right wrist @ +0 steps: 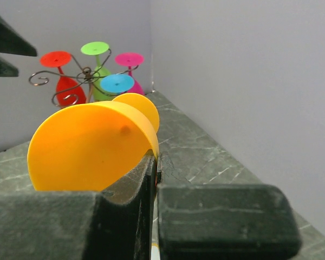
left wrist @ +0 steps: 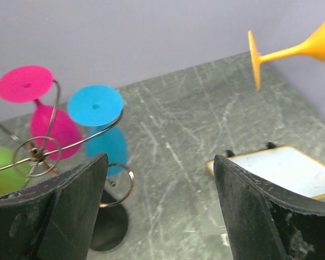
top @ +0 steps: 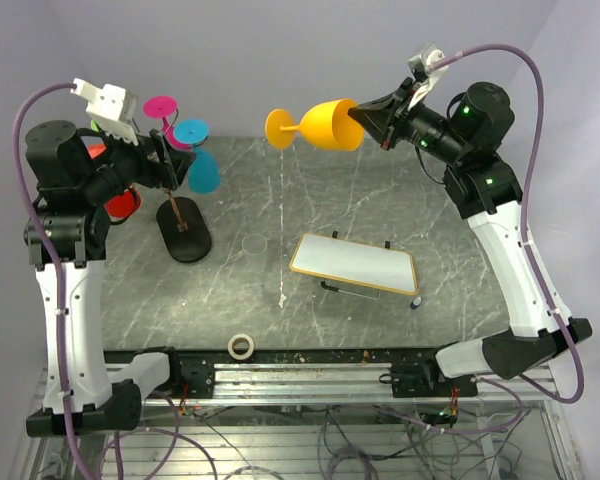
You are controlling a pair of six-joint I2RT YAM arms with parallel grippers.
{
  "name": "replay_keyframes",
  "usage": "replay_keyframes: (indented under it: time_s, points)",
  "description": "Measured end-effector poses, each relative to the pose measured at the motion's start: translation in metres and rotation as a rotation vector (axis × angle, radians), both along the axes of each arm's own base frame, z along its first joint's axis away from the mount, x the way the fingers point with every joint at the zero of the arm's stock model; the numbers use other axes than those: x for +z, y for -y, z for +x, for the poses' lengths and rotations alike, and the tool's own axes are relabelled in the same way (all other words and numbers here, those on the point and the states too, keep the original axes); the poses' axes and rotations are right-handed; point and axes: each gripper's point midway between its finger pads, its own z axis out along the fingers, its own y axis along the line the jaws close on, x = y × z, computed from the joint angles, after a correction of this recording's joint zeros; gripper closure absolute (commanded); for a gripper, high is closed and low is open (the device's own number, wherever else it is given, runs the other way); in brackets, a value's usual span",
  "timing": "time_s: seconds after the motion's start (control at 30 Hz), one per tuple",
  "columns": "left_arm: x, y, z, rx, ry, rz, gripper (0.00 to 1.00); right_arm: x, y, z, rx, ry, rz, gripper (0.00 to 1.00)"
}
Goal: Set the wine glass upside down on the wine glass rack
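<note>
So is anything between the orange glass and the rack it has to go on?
Nothing visible in the gap: only air separates the orange wine glass, clamped in the right gripper, from the rack. At the rack itself, the blue glass hangs on the facing side and the open left gripper sits close beside it.

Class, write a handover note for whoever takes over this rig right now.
Left hand: open, beside the rack, empty.
Right hand: shut on the orange glass, held sideways in the air, foot toward the rack.
Rack: upright, carrying red glass, green glass, pink glass, blue glass, all upside down.
Done: orange glass lifted. Left: hang it upside down on the rack.
</note>
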Motion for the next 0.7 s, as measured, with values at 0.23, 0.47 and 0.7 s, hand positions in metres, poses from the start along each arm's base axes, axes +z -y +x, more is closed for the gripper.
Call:
replay_keyframes:
  time_s: [0.23,0.47,0.7]
  points:
    - [0.002,0.056,0.013,-0.164,-0.120,-0.216,0.18,-0.006,-0.014,-0.001,0.095,-0.021,-0.019,1.00]
    - [0.000,0.114,0.019,-0.293,-0.214,-0.312,0.33,-0.007,-0.024,-0.001,0.163,-0.035,-0.030,1.00]
    - [-0.015,0.132,0.039,-0.292,-0.295,-0.370,0.41,-0.011,-0.030,-0.003,0.207,-0.049,-0.038,1.00]
